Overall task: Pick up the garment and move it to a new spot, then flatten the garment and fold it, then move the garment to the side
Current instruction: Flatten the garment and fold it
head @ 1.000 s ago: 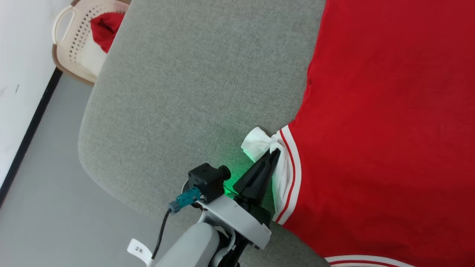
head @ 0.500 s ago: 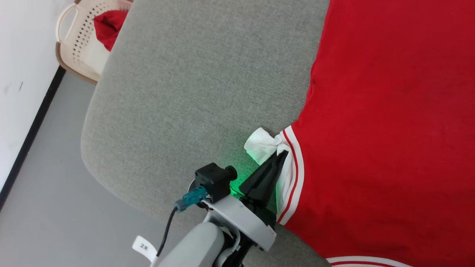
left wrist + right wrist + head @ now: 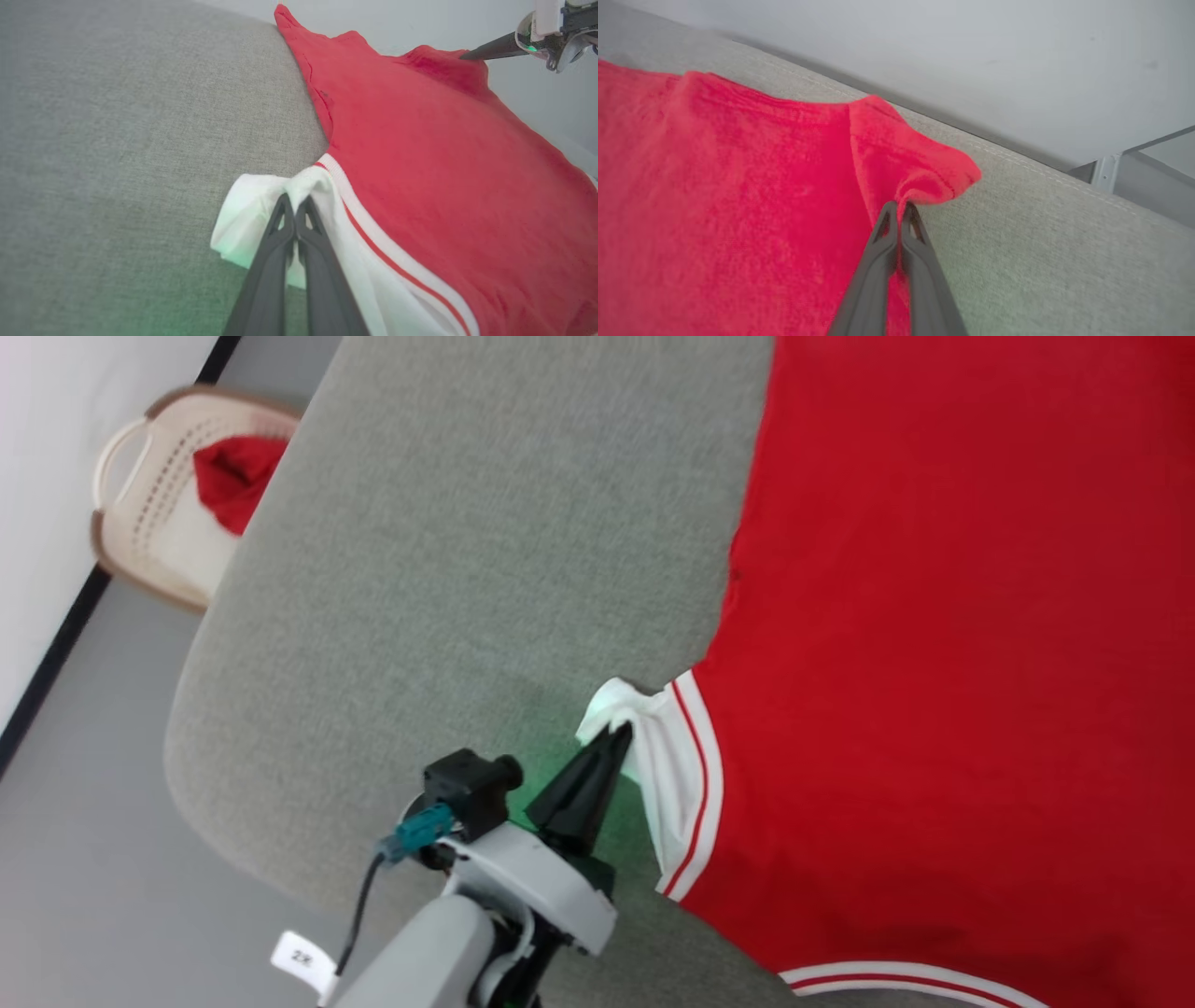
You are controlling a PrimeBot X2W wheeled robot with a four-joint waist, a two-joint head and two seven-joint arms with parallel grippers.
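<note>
The garment [image 3: 934,616] lies spread on the grey bench [image 3: 448,569], its red body taking up the right of the head view. The left gripper [image 3: 295,200] has its jaws pressed together on the bunched white sleeve [image 3: 247,219] at the garment's near edge, beside the striped trim. The right gripper [image 3: 900,205] pinches a raised red corner [image 3: 934,177] near the bench's far edge. A basket [image 3: 149,513] holding a red cloth [image 3: 229,476] stands on the floor [image 3: 93,849] beside the bench.

A cream perforated basket [image 3: 149,513] holding red cloth [image 3: 229,476] stands beside the grey upholstered surface [image 3: 448,569].
</note>
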